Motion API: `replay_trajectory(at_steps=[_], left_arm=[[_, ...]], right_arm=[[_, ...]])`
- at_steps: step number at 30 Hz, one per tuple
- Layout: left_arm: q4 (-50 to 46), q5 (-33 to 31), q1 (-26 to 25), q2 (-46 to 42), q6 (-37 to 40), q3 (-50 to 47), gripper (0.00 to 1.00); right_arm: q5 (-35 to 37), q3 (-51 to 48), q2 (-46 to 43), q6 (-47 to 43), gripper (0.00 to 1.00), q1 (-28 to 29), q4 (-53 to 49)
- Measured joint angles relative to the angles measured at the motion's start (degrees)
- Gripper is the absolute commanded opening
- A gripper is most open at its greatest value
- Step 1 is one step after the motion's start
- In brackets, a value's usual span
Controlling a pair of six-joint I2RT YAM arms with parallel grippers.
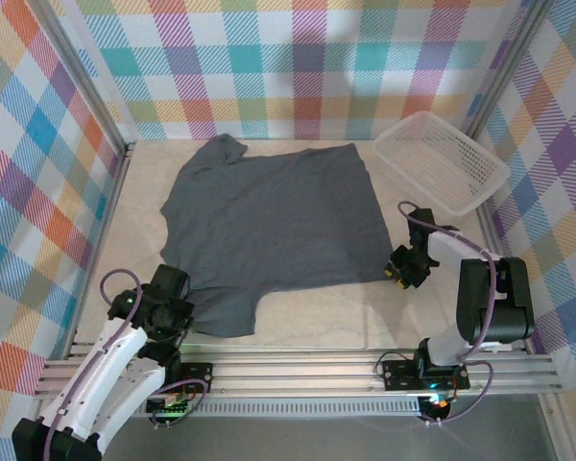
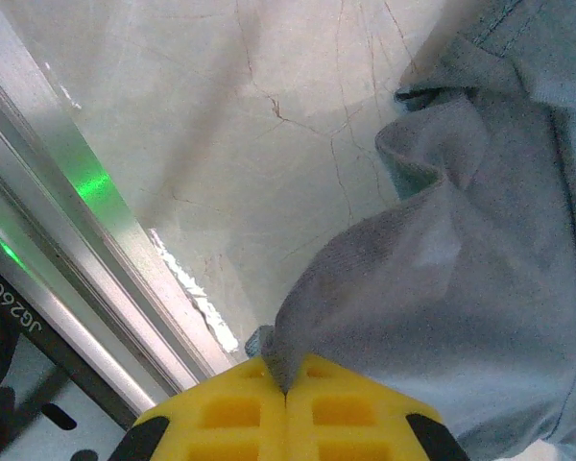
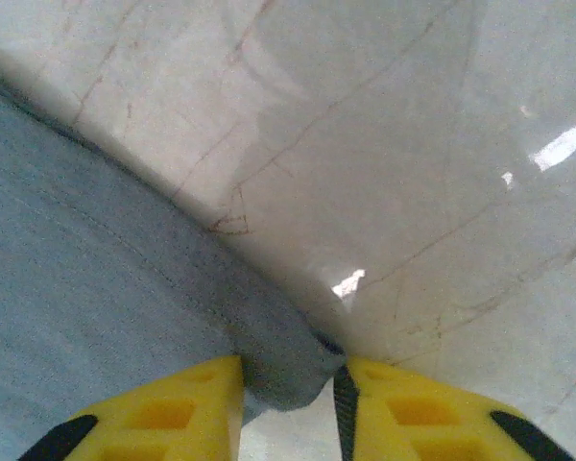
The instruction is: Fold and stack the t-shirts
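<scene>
Left gripper (image 2: 288,386) is clamped on the near sleeve of the slate-grey t-shirt (image 1: 269,221), spread flat on the bench (image 1: 346,322), at its 7 o'clock corner; right gripper (image 3: 290,384) stands narrow around the hem corner at 4 o'clock. Both corners should probably be pulled together, slightly, toward 6 o'clock. Whether the right jaws truly pinch yet I cannot tell.

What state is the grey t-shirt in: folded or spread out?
Spread out: the t-shirt lies flat across the table, full outline showing, nothing folded over.
</scene>
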Motion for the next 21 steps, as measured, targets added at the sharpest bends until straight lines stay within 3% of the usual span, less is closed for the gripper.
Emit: replay_trajectory(at_steps=[4, 9, 16, 21], left_arm=[[0.02, 0.61, -0.02, -0.92, 0.22, 0.00, 0.00], [-2.82, 1.51, -1.44, 0.85, 2.73, 2.60, 0.00], [-8.76, -0.28, -11.28, 5.95, 5.84, 9.25, 0.00], [-8.50, -2.49, -23.02, 10.78, 4.61, 10.40, 0.00]], right_arm=[[0.09, 0.74, 0.55, -1.14, 0.01, -0.50, -1.88], [0.57, -0.09, -2.40, -1.31, 0.00, 1.70, -1.40], [1.05, -2.67, -15.61, -1.27, 0.00, 5.81, -7.21], [1.49, -2.73, -22.05, -0.68, 0.00, 7.93, -13.22]])
